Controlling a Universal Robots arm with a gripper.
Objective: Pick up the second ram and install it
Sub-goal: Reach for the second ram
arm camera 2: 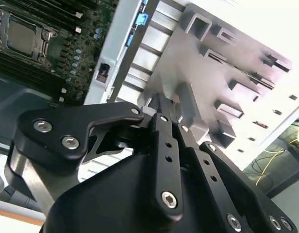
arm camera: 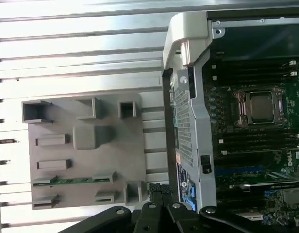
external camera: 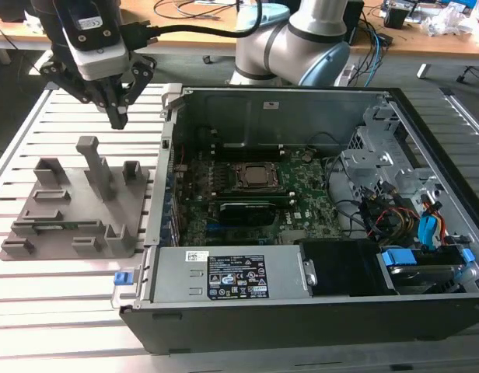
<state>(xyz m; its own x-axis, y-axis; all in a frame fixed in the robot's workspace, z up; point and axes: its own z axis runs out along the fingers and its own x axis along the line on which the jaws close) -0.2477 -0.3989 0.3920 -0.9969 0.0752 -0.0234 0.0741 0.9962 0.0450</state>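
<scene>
Overhead, the gripper (external camera: 119, 118), fingers together, hangs above the grey fixture (external camera: 76, 203) holding the second ram (arm camera: 74, 180).

Gripper (arm camera 2: 161, 104), tips pressed together, hangs above grey fixture (arm camera 2: 203, 58); mobo (arm camera 2: 72, 43) w/ CPU socket (arm camera 2: 24, 38) nearby.

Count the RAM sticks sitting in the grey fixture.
1. The second ram sits between two holders of the grey fixture, which lies beside the open computer case. The gripper leaves the whole fixture in view, so no other is hidden there.
</scene>
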